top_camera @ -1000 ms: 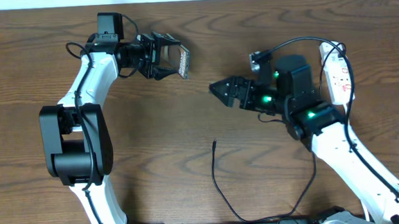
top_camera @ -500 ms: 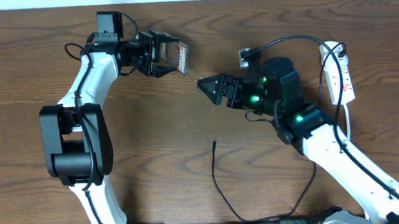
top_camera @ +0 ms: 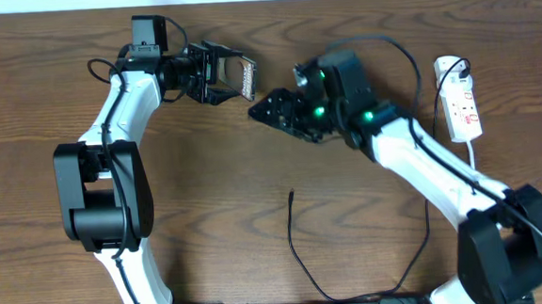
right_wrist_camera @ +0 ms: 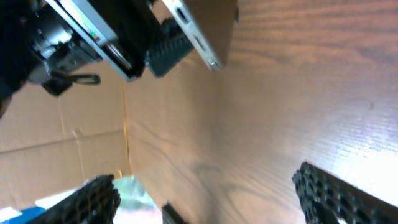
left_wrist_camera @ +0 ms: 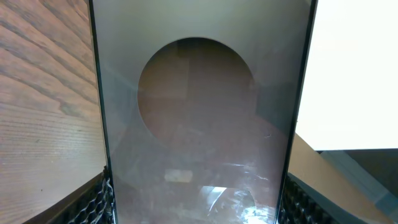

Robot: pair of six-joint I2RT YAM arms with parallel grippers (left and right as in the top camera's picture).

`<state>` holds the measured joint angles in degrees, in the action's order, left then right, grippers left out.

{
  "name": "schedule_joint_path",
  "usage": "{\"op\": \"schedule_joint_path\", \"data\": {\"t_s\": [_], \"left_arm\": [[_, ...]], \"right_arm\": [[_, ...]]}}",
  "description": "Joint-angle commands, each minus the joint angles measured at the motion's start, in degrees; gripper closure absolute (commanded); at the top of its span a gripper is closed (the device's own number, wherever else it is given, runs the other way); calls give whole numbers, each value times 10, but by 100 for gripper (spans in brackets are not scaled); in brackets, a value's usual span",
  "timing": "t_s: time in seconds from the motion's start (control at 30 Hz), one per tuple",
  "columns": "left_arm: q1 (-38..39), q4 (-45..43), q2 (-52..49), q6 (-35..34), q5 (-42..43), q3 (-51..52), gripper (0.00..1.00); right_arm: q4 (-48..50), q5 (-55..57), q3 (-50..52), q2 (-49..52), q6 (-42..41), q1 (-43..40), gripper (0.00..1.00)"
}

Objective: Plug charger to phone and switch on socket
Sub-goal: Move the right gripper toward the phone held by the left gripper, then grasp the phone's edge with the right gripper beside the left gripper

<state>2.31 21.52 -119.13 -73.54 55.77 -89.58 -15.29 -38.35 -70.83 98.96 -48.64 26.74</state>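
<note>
Phone [left_wrist_camera: 199,112]: clamped in your left gripper [top_camera: 233,77], screen facing its wrist camera.
Right gripper [top_camera: 261,110]: your fingers spread wide, holding nothing, just beside the phone's edge.
Charger [top_camera: 290,236]: black cable lying on the table [top_camera: 208,194], tip free, well apart from the phone.
Socket [top_camera: 459,103]: at your far right.

The table [top_camera: 206,175] is grained brown wood, the phone [left_wrist_camera: 199,137] has a glossy, smudged screen, and the power strip [top_camera: 461,112] is smooth white plastic.
</note>
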Motion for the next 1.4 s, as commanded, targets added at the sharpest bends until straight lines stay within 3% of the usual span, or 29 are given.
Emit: {"op": "schedule_joint_path", "data": {"t_s": [0.0, 0.23, 0.43, 0.73, 1.0, 1.37], "left_arm": [[0, -4, 26, -3, 3, 0, 93], [0, -5, 26, -3, 0, 0, 93], [0, -5, 26, -3, 1, 0, 93], [7, -5, 26, -12, 1, 0, 93], [22, -12, 26, -23, 1, 0, 93], [26, -24, 26, -40, 1, 0, 93]], "right_arm": [[-41, -21, -60, 16, 63, 0, 8], [-185, -50, -161, 53, 242, -18, 17], [-238, -35, -201, 71, 388, -24, 11], [-195, 98, -201, 85, 353, -20, 8], [-123, 139, -201, 104, 276, 4, 13], [-112, 229, -201, 114, 196, 48, 22]]}}
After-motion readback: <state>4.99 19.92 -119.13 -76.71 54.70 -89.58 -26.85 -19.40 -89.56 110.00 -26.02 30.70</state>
